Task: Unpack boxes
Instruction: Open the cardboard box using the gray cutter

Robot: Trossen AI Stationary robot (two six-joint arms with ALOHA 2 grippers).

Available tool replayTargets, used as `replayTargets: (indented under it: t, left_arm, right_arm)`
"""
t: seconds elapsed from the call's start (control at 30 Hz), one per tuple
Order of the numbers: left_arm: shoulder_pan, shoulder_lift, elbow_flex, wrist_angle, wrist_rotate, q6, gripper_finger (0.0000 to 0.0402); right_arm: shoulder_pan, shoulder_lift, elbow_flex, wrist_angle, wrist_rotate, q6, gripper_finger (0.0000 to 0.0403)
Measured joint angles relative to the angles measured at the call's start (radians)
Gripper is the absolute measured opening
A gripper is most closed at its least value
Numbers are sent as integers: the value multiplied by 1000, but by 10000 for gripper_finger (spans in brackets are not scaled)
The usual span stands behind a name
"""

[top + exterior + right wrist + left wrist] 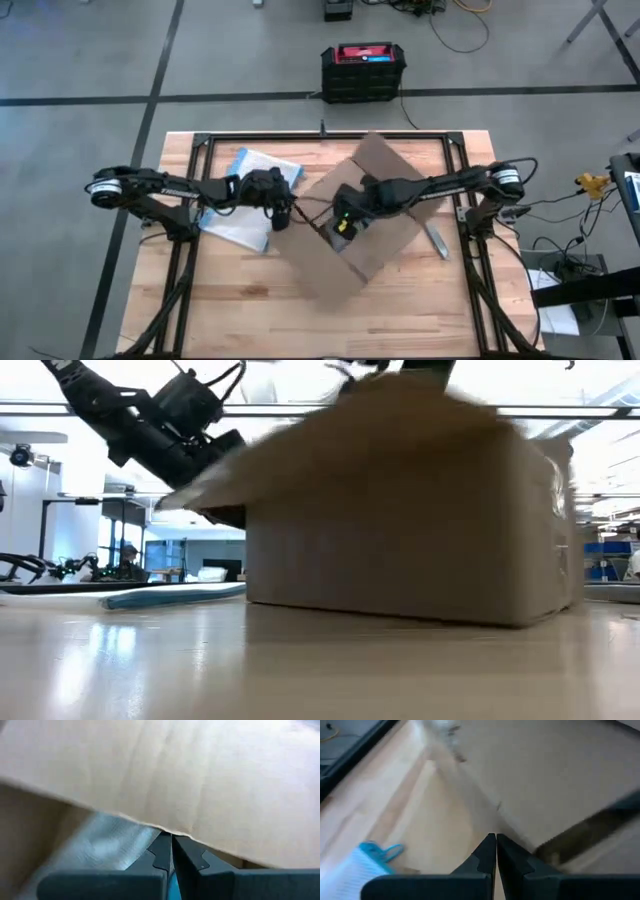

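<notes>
High view: unlabelled box [375,235] (plain brown)

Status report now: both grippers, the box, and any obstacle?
Left gripper shut, at box's left side. Right gripper shut, over the open cardboard box. Plastic bag beside it, under left arm.
</notes>
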Motion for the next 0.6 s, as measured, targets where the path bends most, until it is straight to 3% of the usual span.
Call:
replayTargets:
  t: [0.3, 0.6]
  left_arm:
    - [-103, 17, 3, 203, 14, -25, 0]
    - [-113, -24, 27, 115, 6, -17, 0]
  right_arm:
    - [-21, -83, 6, 79, 21, -132, 0]
    - [-15, -20, 4, 269, -60, -321, 0]
